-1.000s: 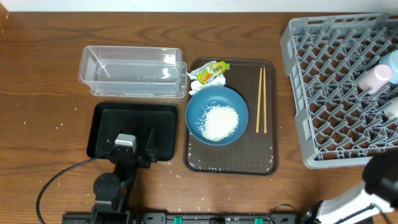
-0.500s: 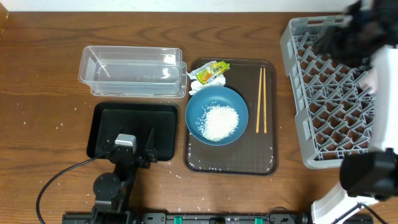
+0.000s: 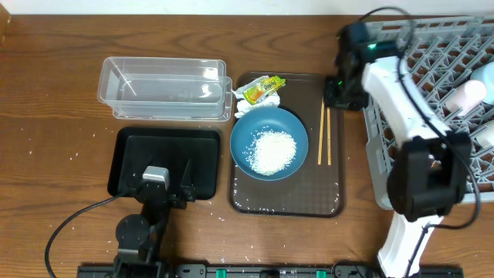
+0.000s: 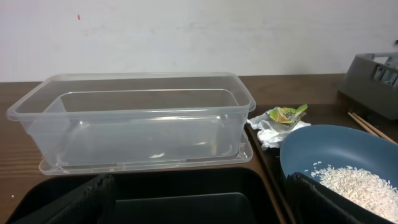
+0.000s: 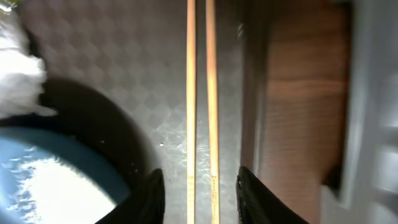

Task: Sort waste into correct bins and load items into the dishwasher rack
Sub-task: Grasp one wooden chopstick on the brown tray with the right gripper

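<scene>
The pair of chopsticks point(image 3: 324, 127) lies on the right of a brown serving tray point(image 3: 285, 202). My right gripper point(image 3: 340, 91) hovers over their far end. In the right wrist view the chopsticks point(image 5: 200, 93) run between the jaws of my right gripper point(image 5: 200, 186), which is open and touching neither stick. A blue bowl point(image 3: 268, 144) holds the rice point(image 3: 274, 151). Tissue point(image 3: 247, 104) and the wrapper point(image 3: 265, 86) lie behind it. My left gripper point(image 3: 166, 181) rests open over the black tray point(image 3: 166, 147), holding nothing.
The clear tub point(image 3: 164, 89) stands behind the black tray. The grey dishwasher rack point(image 3: 409, 123) fills the right side, close to the brown tray's edge, with a pink item point(image 3: 465, 96) and a white one point(image 3: 486, 135) inside. Rice grains are scattered near the front edge.
My right arm has swung from the front right corner, over the rack, to the far end of the chopsticks, and its jaws have narrowed. The left arm has not moved.
</scene>
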Controlling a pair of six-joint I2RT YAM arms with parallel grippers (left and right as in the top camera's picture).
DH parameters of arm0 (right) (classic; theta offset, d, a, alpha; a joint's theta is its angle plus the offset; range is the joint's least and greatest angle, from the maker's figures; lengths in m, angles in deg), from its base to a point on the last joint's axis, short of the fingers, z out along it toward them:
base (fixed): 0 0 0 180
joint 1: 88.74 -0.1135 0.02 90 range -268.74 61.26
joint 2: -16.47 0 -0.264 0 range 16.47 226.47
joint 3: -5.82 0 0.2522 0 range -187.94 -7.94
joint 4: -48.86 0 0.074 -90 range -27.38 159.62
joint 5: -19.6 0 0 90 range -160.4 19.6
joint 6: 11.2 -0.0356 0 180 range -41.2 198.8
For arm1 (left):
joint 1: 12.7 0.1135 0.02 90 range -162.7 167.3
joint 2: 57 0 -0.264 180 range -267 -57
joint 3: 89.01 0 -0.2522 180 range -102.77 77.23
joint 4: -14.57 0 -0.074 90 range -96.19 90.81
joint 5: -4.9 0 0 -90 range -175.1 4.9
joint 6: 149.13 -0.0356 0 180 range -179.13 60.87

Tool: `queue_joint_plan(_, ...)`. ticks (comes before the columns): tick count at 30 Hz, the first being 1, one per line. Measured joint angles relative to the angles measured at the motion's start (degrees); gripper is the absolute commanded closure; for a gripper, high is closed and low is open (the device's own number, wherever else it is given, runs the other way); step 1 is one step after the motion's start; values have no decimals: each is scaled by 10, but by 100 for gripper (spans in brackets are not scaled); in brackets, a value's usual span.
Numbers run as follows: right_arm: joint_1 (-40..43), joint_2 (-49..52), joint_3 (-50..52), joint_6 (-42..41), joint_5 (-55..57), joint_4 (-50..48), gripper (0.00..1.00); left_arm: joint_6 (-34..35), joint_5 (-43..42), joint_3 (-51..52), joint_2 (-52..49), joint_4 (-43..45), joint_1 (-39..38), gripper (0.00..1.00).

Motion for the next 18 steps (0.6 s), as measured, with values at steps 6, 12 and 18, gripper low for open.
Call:
queue_joint_plan(6, -14, 41, 30, -25, 37, -13, 68, 0, 0, 0, 0, 0, 0, 10)
queue_joint_plan(12, -11, 54, 52, -31, 56, -46, 67, 0, 0, 0, 0, 0, 0, 10)
queue_joint_plan(18, -11, 54, 80, -28, 50, -92, 67, 0, 0, 0, 0, 0, 0, 10)
